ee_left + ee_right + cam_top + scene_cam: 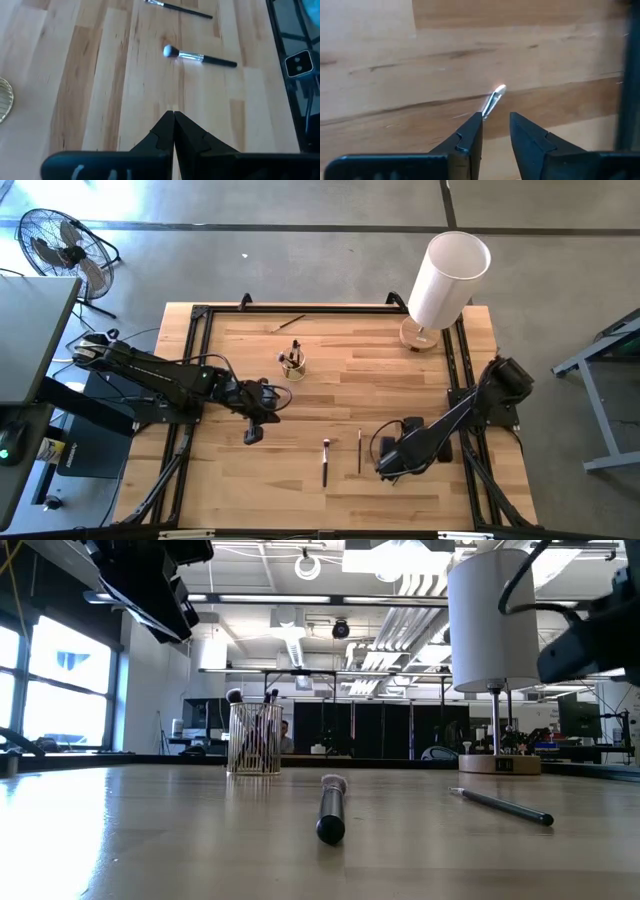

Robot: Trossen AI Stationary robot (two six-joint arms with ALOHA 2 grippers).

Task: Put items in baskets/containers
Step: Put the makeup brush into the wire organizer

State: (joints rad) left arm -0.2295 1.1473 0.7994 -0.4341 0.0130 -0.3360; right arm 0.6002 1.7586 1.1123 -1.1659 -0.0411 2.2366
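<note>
The small clear cup (293, 364) (254, 739) stands on its base at the table's middle, with several brushes upright in it. Two brushes lie flat on the wood near the front edge: a thick dark one with a pale head (325, 462) (331, 808) (200, 57) and a thin one (359, 450) (500, 805) (177, 7). A wooden stick (290, 323) lies by the far edge. My left gripper (255, 430) (173, 119) is shut on nothing, above the table between cup and brushes. My right gripper (388, 465) (495, 124) is open and low, beside the thin brush. Another small thing's shiny tip (494, 100) shows just beyond one finger.
A tall white cylinder (446, 277) (490, 615) on a round wooden base stands at the far right corner. Black rails (190, 360) frame the table's left, right and far sides. Bare wood lies between the cup and the two brushes.
</note>
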